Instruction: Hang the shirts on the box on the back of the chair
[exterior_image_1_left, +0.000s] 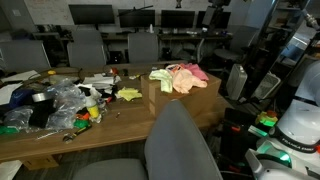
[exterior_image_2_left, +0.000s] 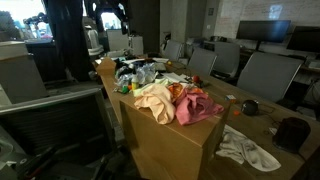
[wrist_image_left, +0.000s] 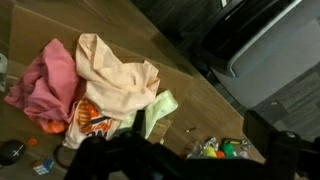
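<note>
Three shirts lie heaped on the brown cardboard box (exterior_image_1_left: 190, 103) (exterior_image_2_left: 165, 145): a pink one (wrist_image_left: 45, 85) (exterior_image_2_left: 197, 106), a peach-orange one (wrist_image_left: 115, 75) (exterior_image_2_left: 153, 100) and a pale yellow-green one (wrist_image_left: 160, 110) (exterior_image_1_left: 159, 74). The grey chair (exterior_image_1_left: 180, 140) with its tall rounded back stands in front of the box, bare. In the wrist view my gripper (wrist_image_left: 190, 165) hovers high above the box and table. Its dark fingers (wrist_image_left: 100, 160) are spread wide, open, with nothing between them. They touch no cloth.
The wooden table (exterior_image_1_left: 120, 115) beside the box carries plastic bags and coloured clutter (exterior_image_1_left: 60, 105) (wrist_image_left: 222, 148). A white cloth (exterior_image_2_left: 245, 148) and dark objects (exterior_image_2_left: 290, 130) lie on its other side. More grey office chairs (exterior_image_1_left: 88, 48) and monitors stand behind.
</note>
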